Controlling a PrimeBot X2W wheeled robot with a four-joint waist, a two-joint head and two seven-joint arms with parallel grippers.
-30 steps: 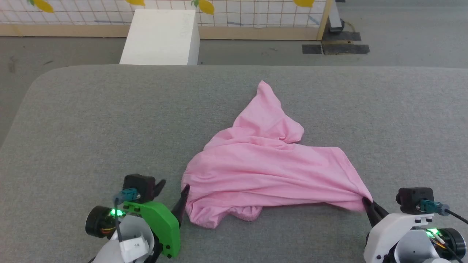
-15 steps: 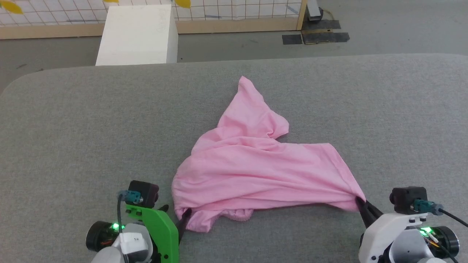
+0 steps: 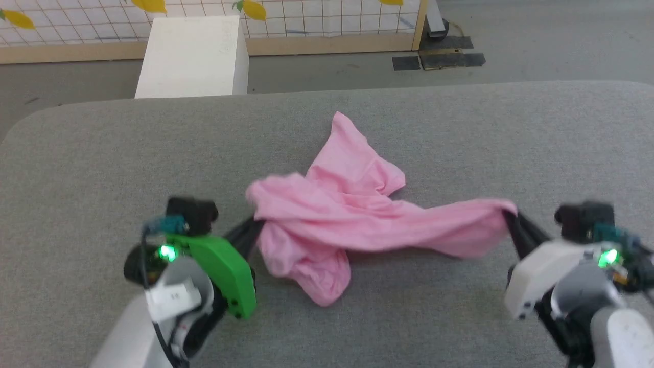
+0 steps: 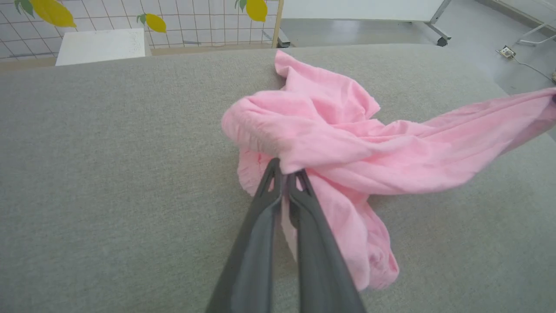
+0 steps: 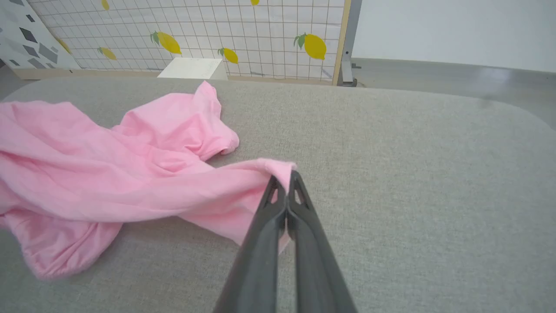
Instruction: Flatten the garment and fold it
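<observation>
Garment: bunched at mid-surface, near edge raised. Left claw and right claw each clamped on garment corner. Spread claws evenly; avoid twist; lower flat.

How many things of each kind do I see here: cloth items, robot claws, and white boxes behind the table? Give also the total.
Cloth items: 1, the garment
Claws: 2, the left claw and the right claw, both shut on the garment
White boxes: 1, the white box
Total: 4
</observation>
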